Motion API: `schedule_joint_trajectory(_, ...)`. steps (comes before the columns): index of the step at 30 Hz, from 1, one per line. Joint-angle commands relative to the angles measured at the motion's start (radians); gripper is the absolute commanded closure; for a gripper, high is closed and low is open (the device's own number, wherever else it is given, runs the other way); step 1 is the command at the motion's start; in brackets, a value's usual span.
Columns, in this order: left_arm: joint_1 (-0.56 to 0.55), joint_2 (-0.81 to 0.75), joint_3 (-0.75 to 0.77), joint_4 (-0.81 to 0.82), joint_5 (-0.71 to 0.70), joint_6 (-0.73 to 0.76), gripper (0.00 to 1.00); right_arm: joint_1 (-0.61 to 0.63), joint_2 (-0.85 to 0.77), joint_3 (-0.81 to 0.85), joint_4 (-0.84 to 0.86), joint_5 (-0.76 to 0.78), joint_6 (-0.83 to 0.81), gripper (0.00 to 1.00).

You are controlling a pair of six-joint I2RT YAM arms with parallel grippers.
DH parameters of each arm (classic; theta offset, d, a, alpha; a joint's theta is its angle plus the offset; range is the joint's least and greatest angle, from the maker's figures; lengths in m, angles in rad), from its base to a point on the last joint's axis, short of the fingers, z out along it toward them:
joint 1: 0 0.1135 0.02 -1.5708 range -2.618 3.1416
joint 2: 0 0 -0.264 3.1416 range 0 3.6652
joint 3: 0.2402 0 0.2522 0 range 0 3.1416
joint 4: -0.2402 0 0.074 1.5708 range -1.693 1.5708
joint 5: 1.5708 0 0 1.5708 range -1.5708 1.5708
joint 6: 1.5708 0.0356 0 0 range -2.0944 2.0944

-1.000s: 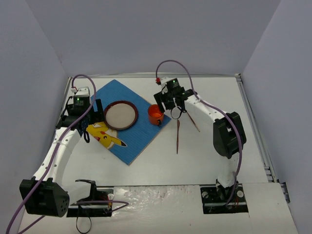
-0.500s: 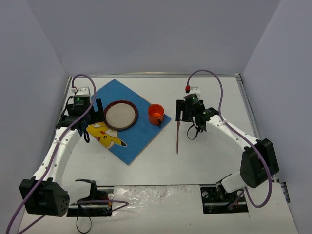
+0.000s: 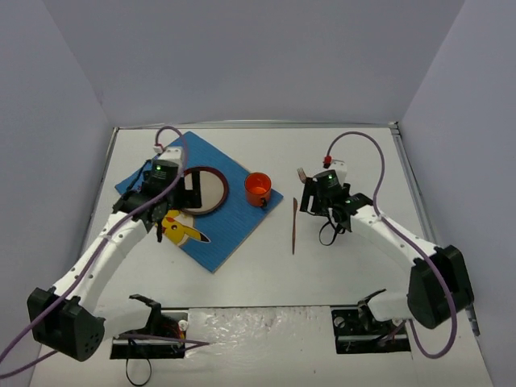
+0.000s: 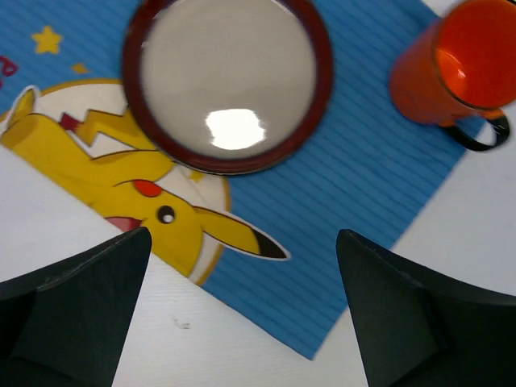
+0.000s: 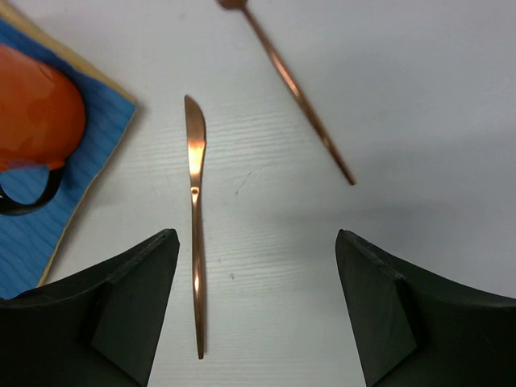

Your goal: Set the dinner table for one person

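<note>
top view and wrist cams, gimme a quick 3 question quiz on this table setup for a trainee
1. True or false: the orange cup stands on the blue placemat.
2. Where do the knife and fork lie?
A. on the placemat
B. on the bare table, right of the placemat
C. in the cup
3. Fill in: the left gripper and right gripper both stand ____, holding nothing.

Key: 1 true; 2 B; 3 open.
</note>
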Motion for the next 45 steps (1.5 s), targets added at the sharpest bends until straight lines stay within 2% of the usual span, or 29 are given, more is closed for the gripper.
schedule_joint_trajectory(1, -0.272, 0.053, 0.142, 0.065, -0.064, -0.089, 0.03, -0.094, -0.197, 0.009, 0.026, 0.069, -0.034, 0.2)
schedule_joint_trajectory(3, -0.384, 0.151, 0.206, 0.094, -0.129, -0.099, 0.03, -0.113, -0.272, 0.03, -0.011, 0.123, -0.053, 0.12)
schedule_joint_trajectory(9, -0.574, 0.463, 0.42, 0.135, -0.174, -0.132, 0.03, -0.117, -0.489, 0.053, -0.09, 0.287, -0.041, 0.01)
schedule_joint_trajectory(14, -0.624, 0.685, 0.54, 0.16, -0.14, -0.148, 0.03, -0.117, -0.615, 0.031, -0.131, 0.404, -0.028, 0.0)
schedule_joint_trajectory(20, -0.634, 0.863, 0.665, 0.124, -0.094, -0.167, 0.04, -0.118, -0.702, 0.003, -0.144, 0.426, -0.047, 0.0)
schedule_joint_trajectory(29, -0.634, 0.975, 0.704, 0.061, -0.071, -0.199, 0.21, -0.118, -0.704, -0.014, -0.151, 0.424, -0.036, 0.0)
schedule_joint_trajectory(35, -0.631, 0.998, 0.676, 0.055, -0.028, -0.245, 0.37, -0.118, -0.702, -0.022, -0.151, 0.426, -0.028, 0.0)
schedule_joint_trajectory(43, -0.593, 1.035, 0.671, 0.049, 0.042, -0.282, 0.53, -0.118, -0.699, -0.024, -0.15, 0.426, -0.025, 0.0)
schedule_joint_trajectory(45, -0.58, 1.043, 0.657, 0.057, 0.06, -0.296, 0.61, -0.118, -0.702, -0.027, -0.15, 0.426, -0.023, 0.0)
